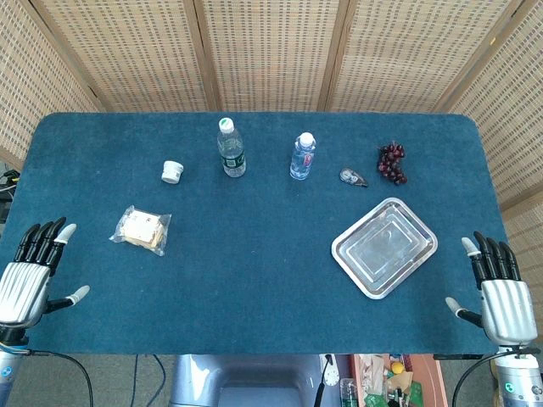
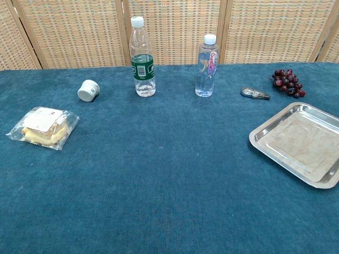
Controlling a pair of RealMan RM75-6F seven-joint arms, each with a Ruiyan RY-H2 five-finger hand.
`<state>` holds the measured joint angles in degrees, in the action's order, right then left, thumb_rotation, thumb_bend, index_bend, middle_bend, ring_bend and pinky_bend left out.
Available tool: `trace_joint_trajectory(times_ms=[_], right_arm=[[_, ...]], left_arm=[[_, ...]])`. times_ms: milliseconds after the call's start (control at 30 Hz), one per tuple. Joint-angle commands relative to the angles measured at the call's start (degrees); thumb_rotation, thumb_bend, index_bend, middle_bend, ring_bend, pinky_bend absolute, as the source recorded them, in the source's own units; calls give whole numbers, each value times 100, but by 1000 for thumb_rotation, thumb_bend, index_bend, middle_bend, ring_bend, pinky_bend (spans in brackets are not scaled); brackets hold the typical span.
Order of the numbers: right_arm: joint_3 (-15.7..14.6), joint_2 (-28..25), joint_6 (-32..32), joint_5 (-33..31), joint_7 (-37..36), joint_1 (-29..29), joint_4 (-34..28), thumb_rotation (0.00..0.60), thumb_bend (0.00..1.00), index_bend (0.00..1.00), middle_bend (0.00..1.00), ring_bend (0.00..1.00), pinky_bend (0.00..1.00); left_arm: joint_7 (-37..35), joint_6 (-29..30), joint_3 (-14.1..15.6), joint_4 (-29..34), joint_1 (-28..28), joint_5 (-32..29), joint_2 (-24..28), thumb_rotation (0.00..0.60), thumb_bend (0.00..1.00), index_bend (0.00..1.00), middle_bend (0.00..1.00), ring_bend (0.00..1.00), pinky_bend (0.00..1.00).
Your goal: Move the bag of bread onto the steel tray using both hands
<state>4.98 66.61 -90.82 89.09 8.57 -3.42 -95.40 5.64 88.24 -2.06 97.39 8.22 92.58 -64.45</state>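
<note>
The bag of bread, a clear packet with pale slices inside, lies on the left part of the blue table. The steel tray sits empty on the right, turned at an angle. My left hand hovers at the table's front left corner, fingers spread, holding nothing, well left of the bag. My right hand is at the front right corner, fingers spread and empty, to the right of the tray. Neither hand shows in the chest view.
Along the back stand a green-label bottle and a smaller water bottle. A small white jar lies left of them. A small grey object and dark grapes sit behind the tray.
</note>
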Motion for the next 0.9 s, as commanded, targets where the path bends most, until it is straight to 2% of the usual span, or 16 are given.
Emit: trace_joint_trajectory(times_ms=[33, 200, 300, 500, 633, 767, 900], right_arm=[[7, -5, 19, -18, -32, -5, -4, 600, 0, 0, 0, 0, 0], [11, -5, 44, -35, -44, -11, 4, 600, 0, 0, 0, 0, 0], [7, -8, 128, -64, -94, -40, 9, 600, 0, 0, 0, 0, 0], [114, 62, 433, -382, -6, -173, 80, 600, 0, 0, 0, 0, 0], [221, 171, 601, -602, 90, -284, 208, 600, 0, 0, 0, 0, 0], [304, 258, 689, -818, 148, -331, 319, 600, 0, 0, 0, 0, 0], [348, 303, 761, -966, 192, -360, 401, 600, 0, 0, 0, 0, 0]], left_arm=[[-22, -56, 3, -54, 32, 10, -5, 600, 0, 0, 0, 0, 0], [18, -345, -112, -209, 185, -230, -90, 600, 0, 0, 0, 0, 0], [-286, -910, -191, -423, 526, -333, -62, 600, 0, 0, 0, 0, 0], [-552, -2179, -376, -1713, 1561, -233, -441, 600, 0, 0, 0, 0, 0], [-1087, -3253, -287, -2608, 2290, -166, -826, 600, 0, 0, 0, 0, 0], [-1514, -3866, -135, -3361, 2778, -19, -1192, 600, 0, 0, 0, 0, 0], [-1829, -4199, -14, -3733, 3060, 64, -1404, 600, 0, 0, 0, 0, 0]])
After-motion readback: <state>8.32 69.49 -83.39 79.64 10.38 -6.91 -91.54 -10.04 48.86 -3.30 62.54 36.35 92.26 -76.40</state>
